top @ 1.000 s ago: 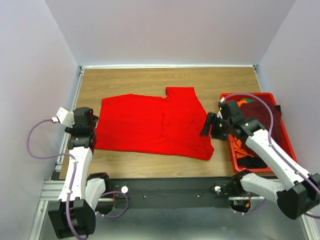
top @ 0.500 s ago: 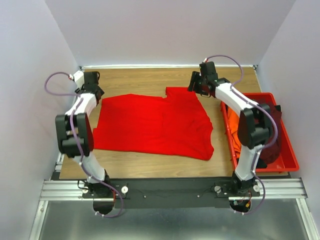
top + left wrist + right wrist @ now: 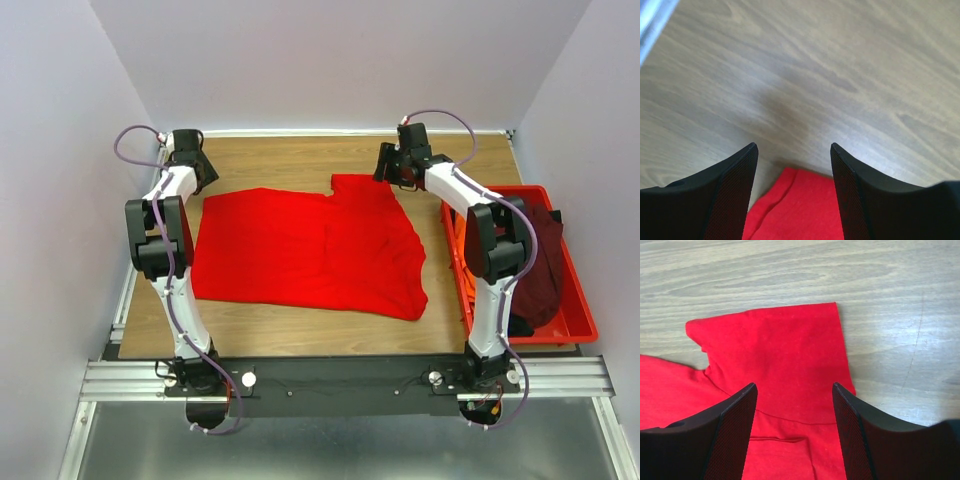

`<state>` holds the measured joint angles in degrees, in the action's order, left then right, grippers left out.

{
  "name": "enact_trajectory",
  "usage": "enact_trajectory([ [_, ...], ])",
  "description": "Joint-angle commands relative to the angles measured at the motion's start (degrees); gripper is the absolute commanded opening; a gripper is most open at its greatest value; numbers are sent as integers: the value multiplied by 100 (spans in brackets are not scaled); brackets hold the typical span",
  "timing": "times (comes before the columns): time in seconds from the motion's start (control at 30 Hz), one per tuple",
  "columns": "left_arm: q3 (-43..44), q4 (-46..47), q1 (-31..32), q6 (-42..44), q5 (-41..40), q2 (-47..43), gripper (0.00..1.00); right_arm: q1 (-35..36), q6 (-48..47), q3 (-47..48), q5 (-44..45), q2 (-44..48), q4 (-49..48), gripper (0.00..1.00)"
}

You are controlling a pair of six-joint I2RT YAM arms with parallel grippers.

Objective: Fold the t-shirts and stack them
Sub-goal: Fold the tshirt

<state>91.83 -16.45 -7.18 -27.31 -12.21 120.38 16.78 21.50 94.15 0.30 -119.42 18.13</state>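
Note:
A bright red t-shirt [image 3: 310, 250] lies spread flat across the middle of the wooden table. My left gripper [image 3: 199, 179] hovers over its far left corner; in the left wrist view that corner of red cloth [image 3: 795, 205] shows between the open fingers [image 3: 735, 190], held by neither. My right gripper [image 3: 386, 170] is over the far right sleeve [image 3: 780, 355], also open with nothing between its fingers [image 3: 860, 440]. A dark maroon t-shirt [image 3: 540, 265] and an orange one [image 3: 463, 240] lie bunched in the bin.
A rigid red plastic bin [image 3: 578, 322] stands along the table's right edge, beside my right arm. A metal rail [image 3: 158, 160] and walls bound the table at the left and back. Bare wood [image 3: 280, 160] shows behind the shirt and in front of it.
Both arms have swung from the shirt's near sides up to its far corners. In the last half second the left gripper shifted slightly right along the back edge.

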Motion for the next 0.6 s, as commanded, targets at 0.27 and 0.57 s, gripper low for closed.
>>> enact_trajectory([
  [0.27, -499, -289, -82, -12, 772, 135, 66, -104, -58, -72, -381, 103, -249, 68],
  [0.57, -561, 53, -82, 261, 1438, 118, 56, -104, -5, -134, -460, 147, -301, 68],
])
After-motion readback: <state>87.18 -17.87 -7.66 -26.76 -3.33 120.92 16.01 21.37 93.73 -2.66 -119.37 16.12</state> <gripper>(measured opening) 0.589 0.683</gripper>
